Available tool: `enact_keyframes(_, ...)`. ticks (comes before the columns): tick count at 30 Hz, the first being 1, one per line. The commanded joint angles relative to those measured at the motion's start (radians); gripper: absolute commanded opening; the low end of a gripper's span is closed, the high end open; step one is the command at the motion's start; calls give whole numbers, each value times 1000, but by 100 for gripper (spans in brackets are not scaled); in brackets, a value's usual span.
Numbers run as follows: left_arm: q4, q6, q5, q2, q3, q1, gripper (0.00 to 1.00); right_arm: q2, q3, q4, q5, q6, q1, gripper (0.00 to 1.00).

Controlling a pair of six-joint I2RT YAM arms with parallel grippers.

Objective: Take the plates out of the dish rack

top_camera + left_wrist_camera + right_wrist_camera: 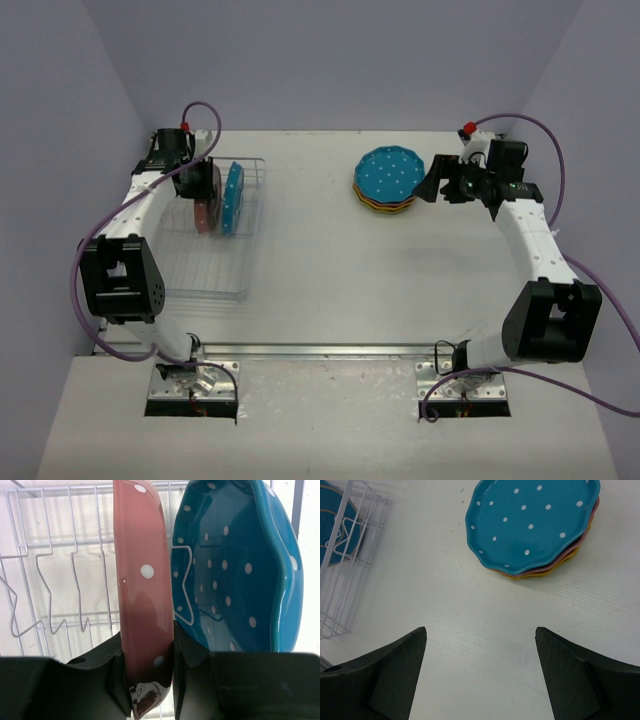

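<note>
The wire dish rack (205, 275) stands at the left of the table. A pink plate (204, 215) and a blue plate (233, 197) stand on edge in its far end. My left gripper (200, 182) is shut on the rim of the pink plate (142, 580), one finger on each face; the blue plate (240, 565) stands just right of it, and the rack (60, 545) runs behind. A stack of plates with a blue one on top (388, 178) lies flat at the back right. My right gripper (432, 186) is open and empty beside the stack (532, 522).
Purple walls close in the table on the left, back and right. The rack's corner with the blue plate shows at the left of the right wrist view (340, 535). Bare white table (330, 260) lies between the rack and the stack.
</note>
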Motion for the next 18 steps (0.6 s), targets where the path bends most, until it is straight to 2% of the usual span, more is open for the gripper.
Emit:
enact_keyframes(1, 14, -4, -10, -4, 73, 5, 0, -32, 17, 26, -35, 15, 3, 89)
enact_keyframes(6, -38, -8, -8, -21, 171, 5, 0, -38, 19, 24, -53, 33, 4, 89)
enact_keyframes(14, -159, -2, 2, -30, 425, 2, 0, -41, 27, 25, -71, 49, 3, 89)
enact_keyframes(18, -175, 63, -48, -53, 481, -54, 0, -43, 33, 28, -84, 64, 4, 89)
